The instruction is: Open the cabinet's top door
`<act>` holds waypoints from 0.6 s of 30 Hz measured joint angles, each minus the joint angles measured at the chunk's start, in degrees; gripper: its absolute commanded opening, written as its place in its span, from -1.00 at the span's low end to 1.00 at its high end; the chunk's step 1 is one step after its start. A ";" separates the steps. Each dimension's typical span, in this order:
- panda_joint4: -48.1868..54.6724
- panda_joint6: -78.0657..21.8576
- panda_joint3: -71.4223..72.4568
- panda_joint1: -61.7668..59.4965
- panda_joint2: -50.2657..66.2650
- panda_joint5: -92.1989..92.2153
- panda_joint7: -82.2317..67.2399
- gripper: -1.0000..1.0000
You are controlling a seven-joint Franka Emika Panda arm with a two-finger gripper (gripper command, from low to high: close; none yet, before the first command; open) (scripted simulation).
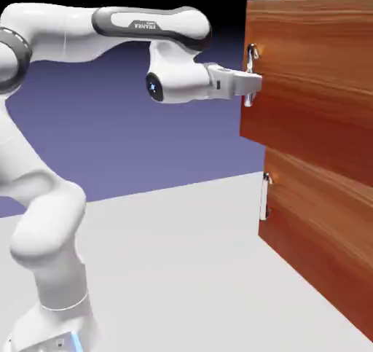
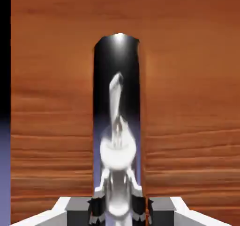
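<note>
The cabinet (image 1: 320,197) is a tall reddish-brown wood-grain box on the exterior view's right. Its top door (image 1: 313,66) is the upper panel, and its left edge juts a little further out than the lower panel's edge. A short silver bar handle (image 1: 252,60) stands upright near that edge. My gripper (image 1: 250,90) reaches in level from the left and is shut on this handle. In the hand view the shiny handle (image 2: 117,103) runs up the middle between my dark fingertips (image 2: 96,205), with the door's wood (image 2: 187,103) filling the picture behind it.
The lower door (image 1: 328,234) has its own silver handle (image 1: 264,196) below my hand. The white arm (image 1: 87,30) arches in from the lower left. The pale floor (image 1: 182,270) spreads out in front of the cabinet.
</note>
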 measured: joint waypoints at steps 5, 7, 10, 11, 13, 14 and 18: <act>-5.51 -0.79 -8.96 10.38 -4.09 -8.78 5.75 -1.00; -7.92 -1.00 -12.56 14.54 -6.22 -12.81 8.29 -1.00; -11.62 -1.05 -17.97 20.77 -9.89 -19.30 12.15 -1.00; -12.85 -0.97 -19.77 22.84 -11.25 -21.58 13.44 -1.00; -15.20 -0.57 -23.34 26.99 -14.06 -26.13 15.87 -1.00; -16.32 -0.24 -25.10 29.07 -15.54 -28.44 17.04 -1.00; -20.39 2.03 -31.82 37.38 -21.78 -37.91 21.65 -1.00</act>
